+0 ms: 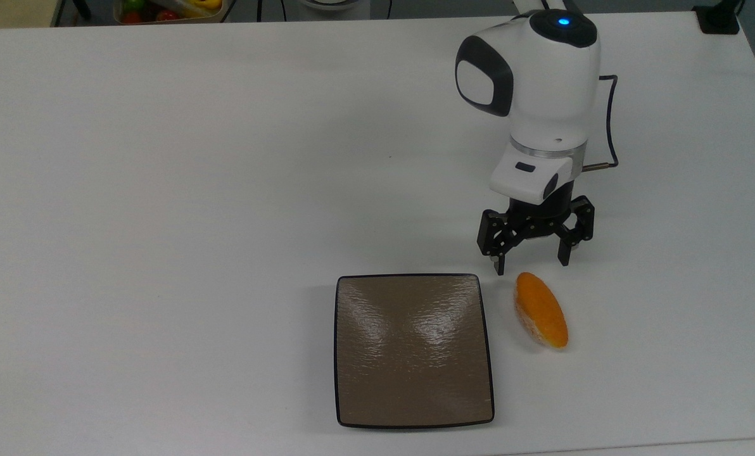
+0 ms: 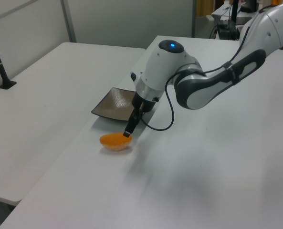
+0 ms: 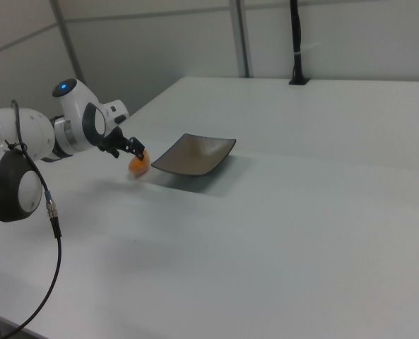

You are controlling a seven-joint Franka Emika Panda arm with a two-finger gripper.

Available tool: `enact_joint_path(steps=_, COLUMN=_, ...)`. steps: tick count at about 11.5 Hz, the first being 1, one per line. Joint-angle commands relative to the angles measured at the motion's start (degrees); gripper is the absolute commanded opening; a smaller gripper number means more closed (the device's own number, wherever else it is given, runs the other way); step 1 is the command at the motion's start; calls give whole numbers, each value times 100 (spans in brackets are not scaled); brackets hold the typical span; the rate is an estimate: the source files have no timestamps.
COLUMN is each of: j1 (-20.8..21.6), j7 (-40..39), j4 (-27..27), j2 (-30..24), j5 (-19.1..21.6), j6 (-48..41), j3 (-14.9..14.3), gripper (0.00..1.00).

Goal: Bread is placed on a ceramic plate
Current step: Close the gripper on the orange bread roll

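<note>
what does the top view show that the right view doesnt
Top view: the bread whole, lying apart from the ceramic plate on the top view's right; the hand open, both fingers visible just above the bread; a tray of colourful items at the table's far edge.
Right view: a black post standing on the table, and wall panels behind.
Both: the white table, plate, bread and hand near the bread.

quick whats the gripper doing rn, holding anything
Gripper: open, holding nothing. It hangs by one end of the bread, which lies on the table beside the ceramic plate.
</note>
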Motion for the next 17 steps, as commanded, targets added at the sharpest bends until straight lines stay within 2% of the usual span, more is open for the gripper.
enact_joint_path(steps=1, j1=473, j7=428, j4=173, j2=332, j5=-139, j6=714, j3=-612, gripper=100)
enact_joint_path(steps=4, j1=482, j7=437, j4=523, j2=613, j5=-254, j6=760, j3=-621, gripper=100)
enact_joint_path(steps=7, j1=622, j7=437, j4=805, j2=903, j5=-254, j6=777, j3=-849, gripper=100)
enact_joint_path(steps=11, j1=718, j7=437, j4=999, j2=1141, j5=-271, j6=786, j3=-928, gripper=100)
enact_joint_path(steps=12, j1=745, j7=428, j4=1000, j2=1150, j5=-271, j6=786, j3=-946, gripper=88)
enact_joint_path(steps=13, j1=745, j7=437, j4=1000, j2=1150, j5=-271, j6=786, j3=-955, gripper=52)
enact_joint_path(steps=14, j1=745, j7=437, j4=982, j2=1150, j5=-280, j6=786, j3=-955, gripper=35)
enact_joint_path(steps=17, j1=737, j7=437, j4=982, j2=1150, j5=-271, j6=786, j3=-946, gripper=35)
